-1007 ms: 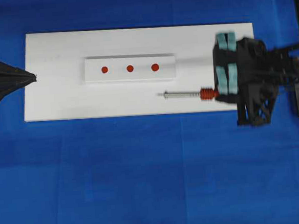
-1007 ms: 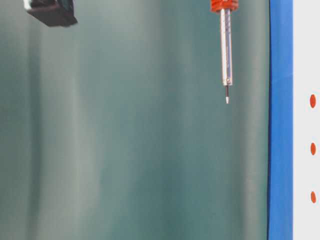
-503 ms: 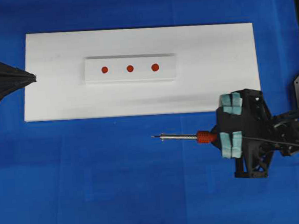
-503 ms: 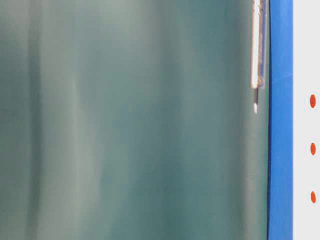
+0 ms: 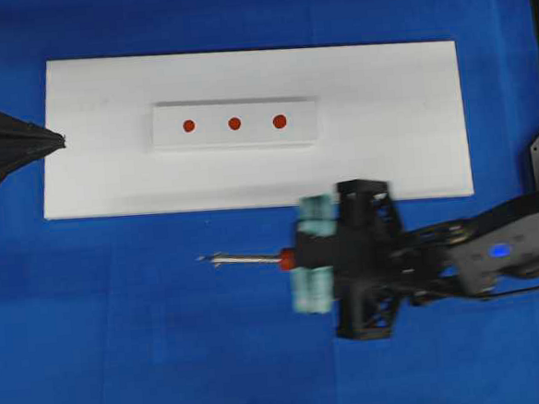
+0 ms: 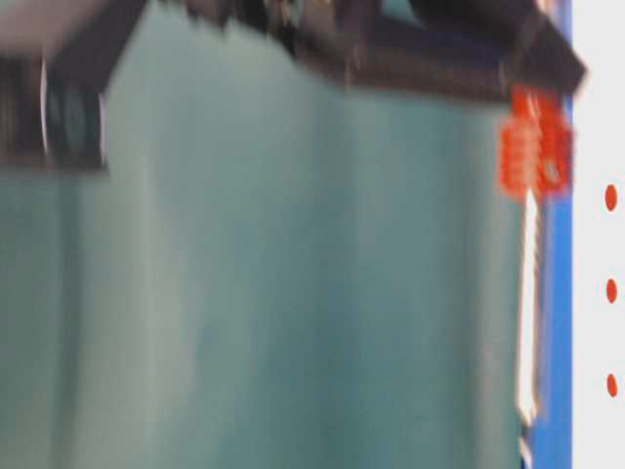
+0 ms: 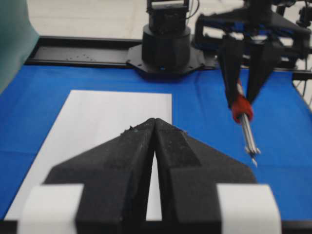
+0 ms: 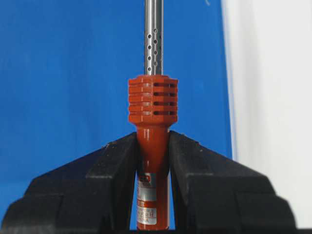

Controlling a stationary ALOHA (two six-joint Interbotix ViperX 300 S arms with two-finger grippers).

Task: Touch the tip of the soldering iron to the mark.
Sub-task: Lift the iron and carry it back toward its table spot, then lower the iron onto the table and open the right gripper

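Note:
My right gripper (image 5: 296, 256) is shut on the red-orange handle of the soldering iron (image 5: 246, 258). It holds the iron level over the blue cloth, just in front of the white board (image 5: 381, 83). The shaft points left and the tip (image 5: 201, 258) is off the board. Three red marks (image 5: 234, 124) sit in a row on a raised white strip (image 5: 168, 135) at the board's middle, well behind the tip. In the right wrist view the jaws (image 8: 152, 139) clamp the handle (image 8: 152, 100). My left gripper (image 5: 62, 139) is shut and empty at the board's left edge.
The blue cloth (image 5: 169, 357) covers the table around the board. In the left wrist view the right arm's base (image 7: 165, 44) and a black rail stand at the far end. The iron (image 7: 242, 108) hangs there over the cloth to the right of the board (image 7: 107, 117).
My right gripper has carried the iron off the board, toward the front edge and then leftward over the blue cloth. The left gripper has not moved.

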